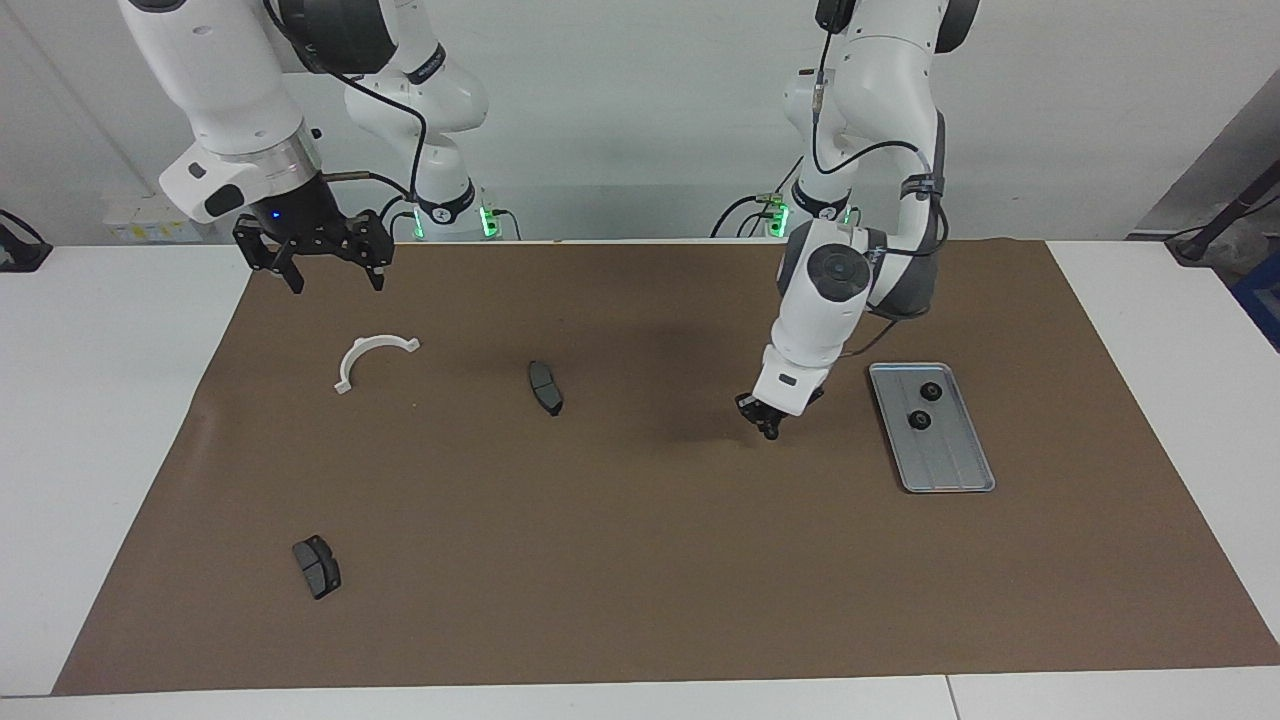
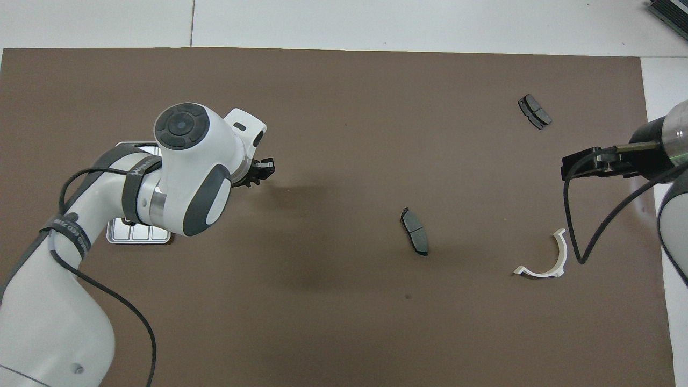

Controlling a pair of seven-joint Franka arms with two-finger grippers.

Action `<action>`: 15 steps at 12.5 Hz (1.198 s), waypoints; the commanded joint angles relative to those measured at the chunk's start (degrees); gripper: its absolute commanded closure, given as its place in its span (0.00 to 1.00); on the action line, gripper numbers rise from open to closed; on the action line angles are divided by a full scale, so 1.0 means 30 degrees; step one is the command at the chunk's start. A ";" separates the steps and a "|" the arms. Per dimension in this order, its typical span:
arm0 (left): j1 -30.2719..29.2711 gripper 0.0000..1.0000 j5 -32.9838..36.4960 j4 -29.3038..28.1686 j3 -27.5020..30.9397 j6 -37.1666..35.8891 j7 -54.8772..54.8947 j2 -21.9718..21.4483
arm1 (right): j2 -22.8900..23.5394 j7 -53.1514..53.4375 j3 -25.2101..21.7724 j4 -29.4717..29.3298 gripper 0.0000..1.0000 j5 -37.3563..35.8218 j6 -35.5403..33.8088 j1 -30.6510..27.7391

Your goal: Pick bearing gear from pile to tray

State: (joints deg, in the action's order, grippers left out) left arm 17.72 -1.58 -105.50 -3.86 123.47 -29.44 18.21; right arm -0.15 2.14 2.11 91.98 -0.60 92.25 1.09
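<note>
Left hand [image 1: 769, 430] pinched together at mid-frame beside tray [image 1: 945, 462]; tray's long axis running top to bottom. Right hand [image 1: 325, 270] spread apart, upper left.

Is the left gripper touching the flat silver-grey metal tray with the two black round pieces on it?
Apart. In the facing view the left gripper hangs over bare brown mat, with a clear strip of mat between it and the silver-grey metal tray.

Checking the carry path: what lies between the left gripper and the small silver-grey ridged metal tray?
Nothing: in the facing view only bare brown mat separates the left gripper from the silver-grey tray.
</note>
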 commanded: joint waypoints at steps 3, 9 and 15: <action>-0.2942 1.00 -0.0088 -0.1478 -0.0150 -0.1167 0.5524 -0.1672 | -0.0536 -0.0568 0.0174 0.0658 0.00 -0.0589 0.0307 -0.0217; -0.6166 1.00 -0.0088 -0.3474 -0.0091 -0.0933 1.2415 -0.2554 | -0.0536 -0.0685 0.0233 0.0716 0.00 -0.0209 -0.0074 -0.0334; -0.6405 1.00 -0.0088 -0.4441 -0.0062 0.0327 1.2950 -0.2554 | -0.0682 -0.0949 0.0233 0.0979 0.00 0.0318 -0.0134 -0.0247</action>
State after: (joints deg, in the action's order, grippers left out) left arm -1.25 -1.60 -116.04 -3.92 122.52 8.55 12.49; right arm -0.41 1.73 2.37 92.95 -0.98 91.99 1.12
